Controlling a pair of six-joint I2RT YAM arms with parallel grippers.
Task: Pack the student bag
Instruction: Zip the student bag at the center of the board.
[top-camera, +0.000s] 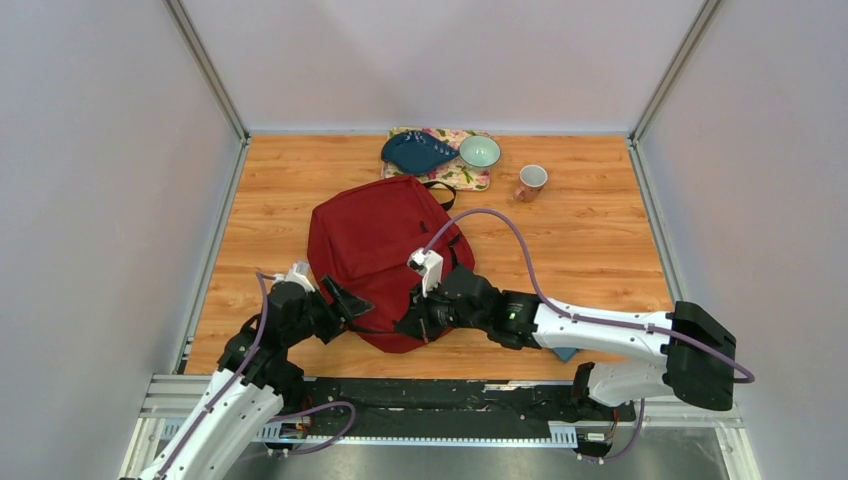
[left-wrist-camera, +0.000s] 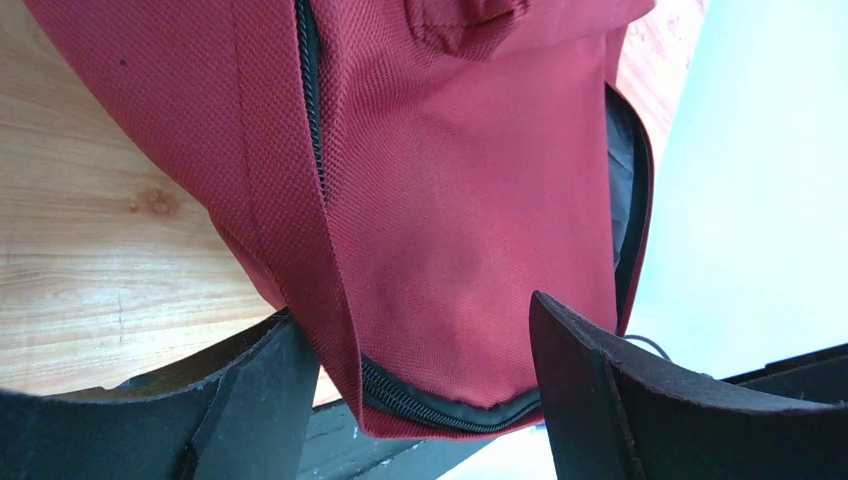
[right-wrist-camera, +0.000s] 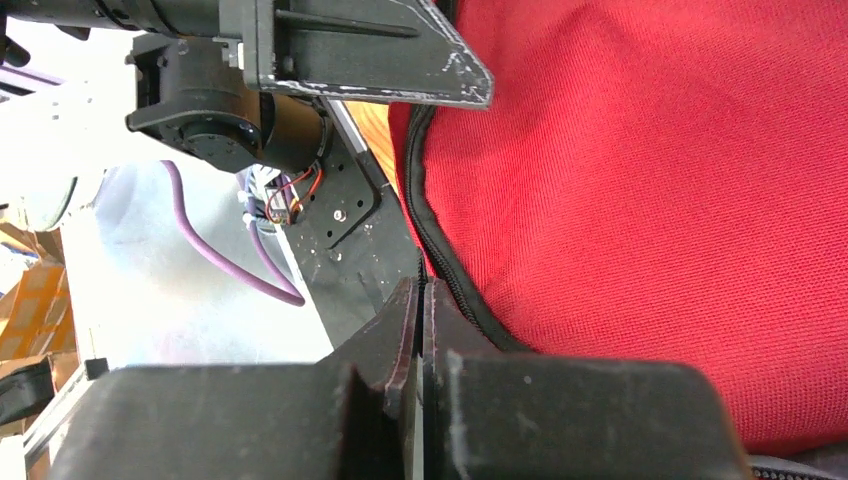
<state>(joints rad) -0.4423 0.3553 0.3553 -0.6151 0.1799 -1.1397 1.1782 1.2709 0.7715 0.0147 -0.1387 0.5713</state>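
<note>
The student bag (top-camera: 375, 240), dark red with black zippers, lies flat in the middle of the wooden table. My left gripper (top-camera: 345, 300) is at its near-left edge. In the left wrist view that gripper (left-wrist-camera: 430, 395) stands open, and the bag's corner (left-wrist-camera: 450, 230) with its zipper hangs between the two spread fingers. My right gripper (top-camera: 415, 320) is at the bag's near edge. The right wrist view shows it (right-wrist-camera: 420, 290) shut, with the black zipper strip of the bag (right-wrist-camera: 650, 180) pinched at its tips.
At the back, a floral mat (top-camera: 468, 178) carries a blue pouch (top-camera: 417, 152) and a pale green bowl (top-camera: 479, 151). A pink cup (top-camera: 531, 181) stands to its right. Something blue (top-camera: 565, 353) shows under my right arm. Grey walls close in three sides.
</note>
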